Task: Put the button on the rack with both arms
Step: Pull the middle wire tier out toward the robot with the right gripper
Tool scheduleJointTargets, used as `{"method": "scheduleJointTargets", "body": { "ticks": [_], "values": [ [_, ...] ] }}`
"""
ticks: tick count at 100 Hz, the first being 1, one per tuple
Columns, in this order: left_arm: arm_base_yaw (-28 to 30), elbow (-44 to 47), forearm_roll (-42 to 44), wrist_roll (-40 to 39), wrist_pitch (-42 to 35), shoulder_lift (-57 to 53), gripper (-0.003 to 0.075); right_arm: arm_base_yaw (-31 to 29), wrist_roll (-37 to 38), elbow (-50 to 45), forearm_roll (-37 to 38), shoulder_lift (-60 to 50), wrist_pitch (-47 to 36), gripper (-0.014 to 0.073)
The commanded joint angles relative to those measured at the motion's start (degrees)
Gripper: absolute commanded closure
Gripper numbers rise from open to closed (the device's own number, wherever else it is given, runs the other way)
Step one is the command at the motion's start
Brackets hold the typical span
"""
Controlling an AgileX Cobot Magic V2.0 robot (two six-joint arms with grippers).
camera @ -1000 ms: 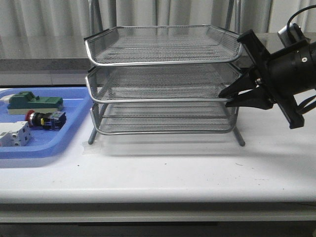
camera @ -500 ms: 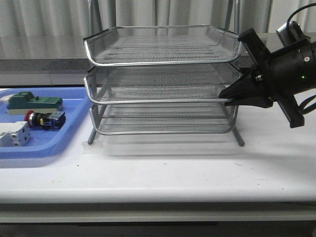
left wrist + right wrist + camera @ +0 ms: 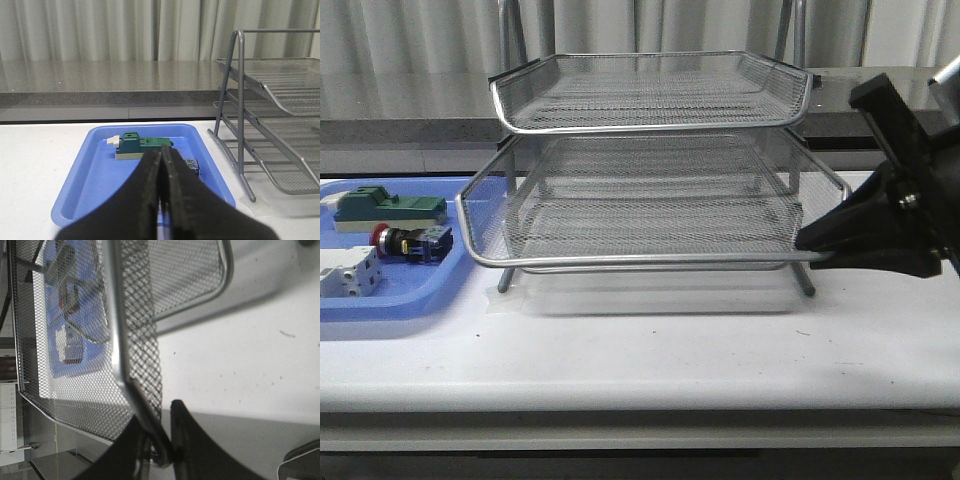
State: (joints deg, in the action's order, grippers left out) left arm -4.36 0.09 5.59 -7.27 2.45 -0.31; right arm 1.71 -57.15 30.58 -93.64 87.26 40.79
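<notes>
The button (image 3: 408,242), with its red head and black body, lies in the blue tray (image 3: 420,300) at the left. In the left wrist view it (image 3: 192,165) shows partly behind my fingers. The silver three-tier rack (image 3: 650,100) stands mid-table. Its middle tray (image 3: 640,262) is slid out forward. My right gripper (image 3: 812,245) is shut on that tray's front right rim, which the right wrist view shows clamped between the jaws (image 3: 155,410). My left gripper (image 3: 160,151) is shut and empty, hovering in front of the blue tray (image 3: 95,175). It is out of the front view.
A green block (image 3: 390,207) and a white terminal block (image 3: 345,272) share the blue tray with the button. The rack's legs (image 3: 240,125) stand just right of the tray. A grey ledge and curtains run behind the table.
My right gripper has moved toward the table's front, drawing the middle tray out of the rack. The button and the other parts have not moved.
</notes>
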Motion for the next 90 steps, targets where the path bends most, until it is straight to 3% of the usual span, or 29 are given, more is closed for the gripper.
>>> {"method": "scheduleJointTargets", "body": {
  "ticks": [1, 30, 44, 56, 66, 90],
  "values": [
    [-0.06, 2.70, -0.51, -0.62, -4.54, -1.82, 0.0740, 0.01, -1.07, -1.83, 2.47, -3.78, 2.25, 0.0658],
    [-0.06, 2.70, -0.51, -0.62, -4.54, -1.82, 0.0740, 0.01, -1.07, -3.46, 2.47, -7.20, 0.20, 0.0643],
    [-0.06, 2.70, -0.51, -0.62, -4.54, -1.82, 0.0740, 0.01, -2.35, -3.46, 2.53, -7.24, 1.38, 0.0482],
    [-0.06, 2.70, -0.51, -0.62, -4.54, -1.82, 0.0740, 0.01, -3.69, -3.46, 2.65, -7.35, 3.33, 0.0232],
    [-0.06, 2.70, -0.51, -0.62, -4.54, -1.82, 0.0740, 0.01, -3.97, -3.46, 4.23, -8.21, 4.39, 0.0083],
    [-0.06, 2.70, -0.51, -0.62, -4.54, -1.82, 0.0740, 0.01, 0.42, -3.41, 14.48, -13.83, 4.21, 0.0068]
  ]
}}
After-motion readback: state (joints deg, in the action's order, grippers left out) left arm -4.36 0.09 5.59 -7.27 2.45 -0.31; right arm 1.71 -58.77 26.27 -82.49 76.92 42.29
